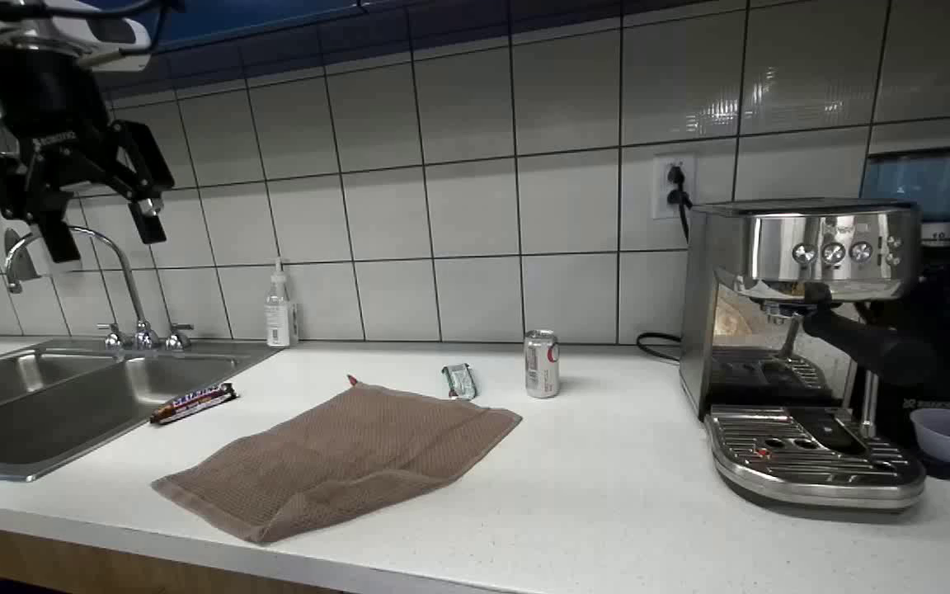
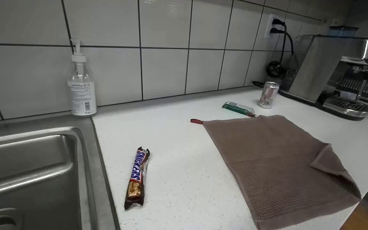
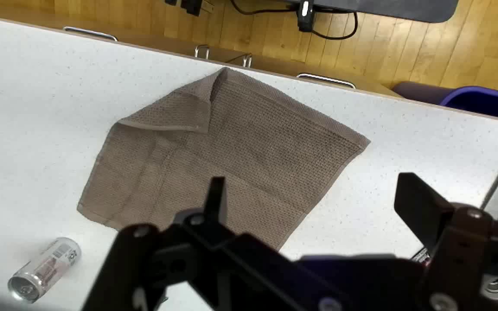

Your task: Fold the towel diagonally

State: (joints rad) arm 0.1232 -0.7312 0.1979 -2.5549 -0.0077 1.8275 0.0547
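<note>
The pincer hangs high at the left of an exterior view, spread wide with nothing in its grasp, well apart from the towel, which lies on the tabletop. The fold seems barely begun: one corner is turned in as a small flap, the rest spread and a little rumpled. Next, I judge, it must come down, pinch that corner and carry it across towards the one with the red loop; too shallow a bite could drop it. Left to right, the white, speckled tabletop has a steel sink, a chocolate bar near it, a pump bottle by the tiled wall, the towel, a green packet just beside its wall-side edge, an upright silver can, and an espresso machine. The wrist view shows a wooden floor beyond.
</note>
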